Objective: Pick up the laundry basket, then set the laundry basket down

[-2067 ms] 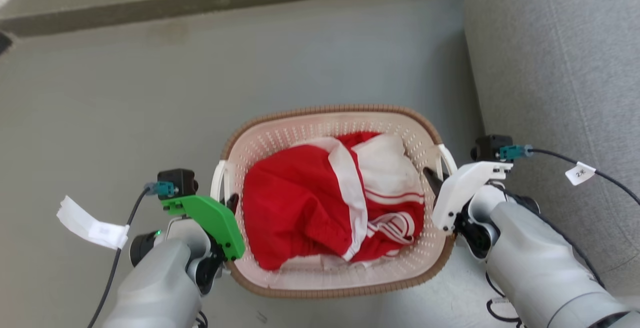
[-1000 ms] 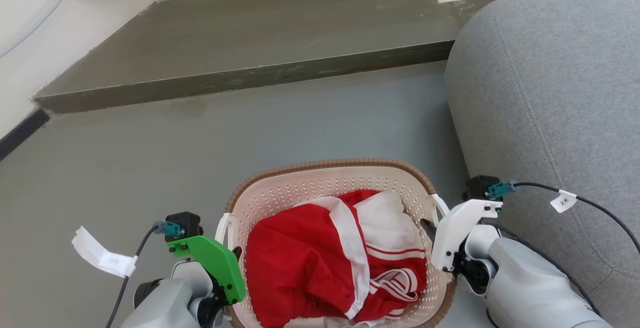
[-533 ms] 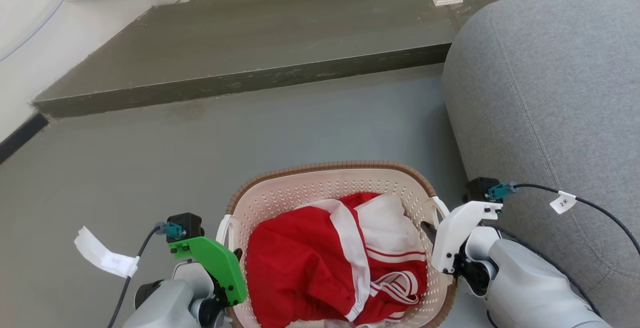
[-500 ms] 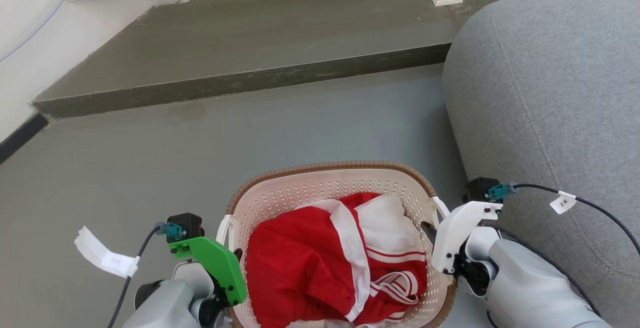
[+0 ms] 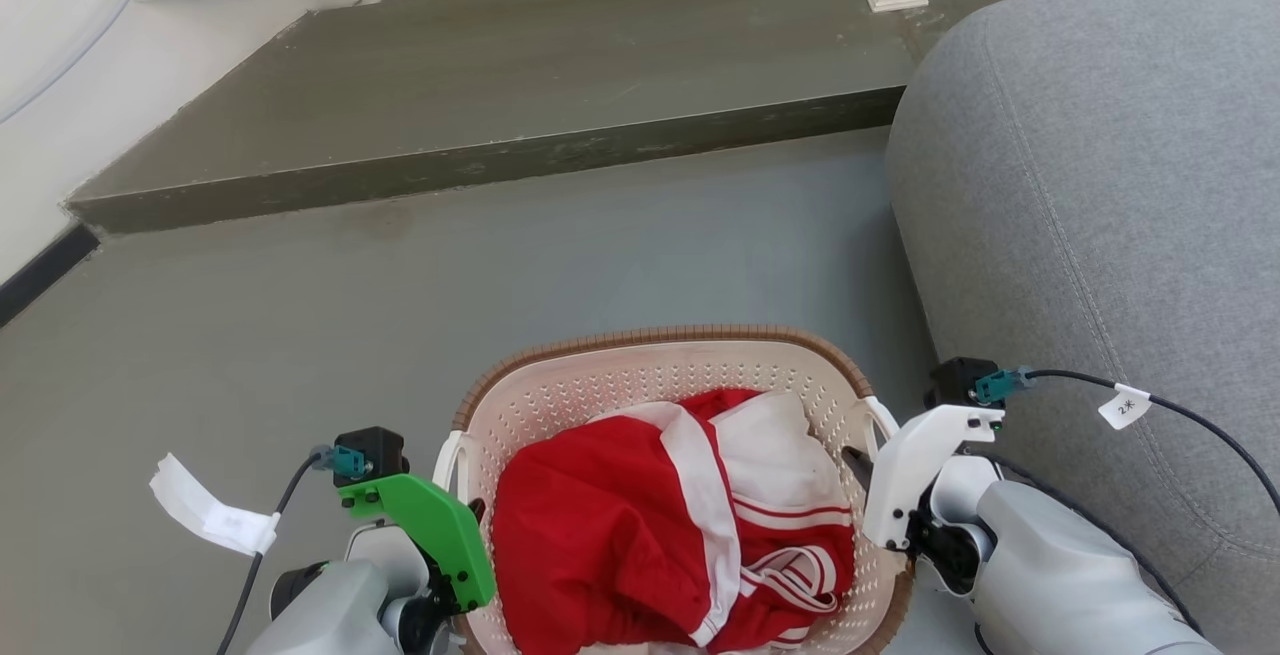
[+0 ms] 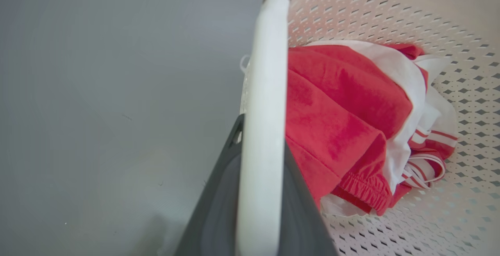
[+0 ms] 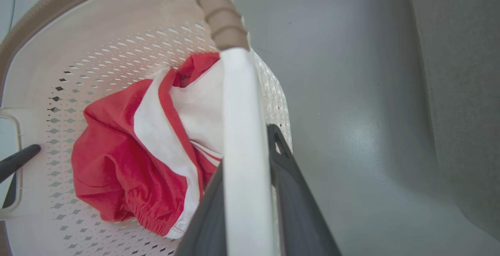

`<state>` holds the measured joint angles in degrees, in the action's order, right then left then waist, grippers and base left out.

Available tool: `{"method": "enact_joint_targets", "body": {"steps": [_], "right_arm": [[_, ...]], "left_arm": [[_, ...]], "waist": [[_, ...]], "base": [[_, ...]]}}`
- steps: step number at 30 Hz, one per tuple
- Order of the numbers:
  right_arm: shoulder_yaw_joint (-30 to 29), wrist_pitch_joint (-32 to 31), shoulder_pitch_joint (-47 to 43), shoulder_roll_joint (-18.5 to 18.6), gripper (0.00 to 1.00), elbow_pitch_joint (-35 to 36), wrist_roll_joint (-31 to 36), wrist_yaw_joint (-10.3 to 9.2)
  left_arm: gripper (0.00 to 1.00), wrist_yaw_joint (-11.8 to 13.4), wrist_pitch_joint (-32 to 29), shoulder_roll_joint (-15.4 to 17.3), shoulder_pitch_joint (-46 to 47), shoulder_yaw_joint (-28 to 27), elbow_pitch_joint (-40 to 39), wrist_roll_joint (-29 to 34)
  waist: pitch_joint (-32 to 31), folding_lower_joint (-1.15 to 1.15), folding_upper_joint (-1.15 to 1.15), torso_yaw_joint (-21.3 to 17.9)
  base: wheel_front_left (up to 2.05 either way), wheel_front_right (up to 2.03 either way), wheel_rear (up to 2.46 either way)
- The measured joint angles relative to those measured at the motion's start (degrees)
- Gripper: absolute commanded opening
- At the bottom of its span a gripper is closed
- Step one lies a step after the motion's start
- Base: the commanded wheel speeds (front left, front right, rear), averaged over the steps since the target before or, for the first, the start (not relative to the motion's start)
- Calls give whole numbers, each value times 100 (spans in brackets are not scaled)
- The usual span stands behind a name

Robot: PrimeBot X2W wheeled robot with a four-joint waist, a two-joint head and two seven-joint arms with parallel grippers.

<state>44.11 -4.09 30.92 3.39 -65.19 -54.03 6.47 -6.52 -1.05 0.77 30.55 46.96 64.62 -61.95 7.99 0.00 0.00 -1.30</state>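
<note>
Hanging far left: a white paper tag [image 5: 205,515] on the dark cable of the left arm, above the grey floor [image 5: 300,335].
Left pincer: the left pincer [image 5: 468,513] [image 6: 262,142], under a green cover [image 5: 430,525], is pinching the left loop handle [image 5: 445,455] [image 6: 265,72]. In the left wrist view one dark finger lies on each side of the white bar, tight against it.
Laundry basket: the laundry basket [image 5: 650,335] [image 6: 390,17] [image 7: 117,33] is low in the middle of the head view. It is held at both ends between the two arms, over the floor and just left of the upholstered seat. Whether its bottom touches the floor I cannot tell.
Contents: a crumpled red and white garment [image 5: 620,525] [image 6: 343,103] [image 7: 117,158] with an elastic hem lies bunched inside on the basket's bottom.
Right pincer: the right pincer [image 5: 857,462] [image 7: 246,150], under a white cover [image 5: 915,465], is pinching the right loop handle [image 5: 882,415] [image 7: 238,103]. The right wrist view shows a dark finger on either side of the bar, below where it meets the brown woven-look rim.
Right cable: a small cable label [image 5: 1125,403] hangs on the black lead from the right wrist, in front of the seat.
Upholstered seat: the grey fabric upholstered seat [image 5: 1100,185] has a rounded edge close beside the basket's right end.
Beyond: a low dark step [image 5: 480,65] runs across the floor past the basket.
</note>
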Motion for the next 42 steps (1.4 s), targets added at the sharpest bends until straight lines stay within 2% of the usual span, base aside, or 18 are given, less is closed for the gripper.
{"method": "enact_joint_targets", "body": {"steps": [21,42], "right_arm": [[146,9,40,8,0,-34,-53,0],[207,202,719,27,0,-3,-52,-1]], "left_arm": [[0,57,20,8,3,131,-10,-140],[0,194,431,20,641,132,-45,-140]], "waist": [[127,0,0,-46],[1083,0,0,-162]], "base": [[0,0,0],[0,0,0]]}}
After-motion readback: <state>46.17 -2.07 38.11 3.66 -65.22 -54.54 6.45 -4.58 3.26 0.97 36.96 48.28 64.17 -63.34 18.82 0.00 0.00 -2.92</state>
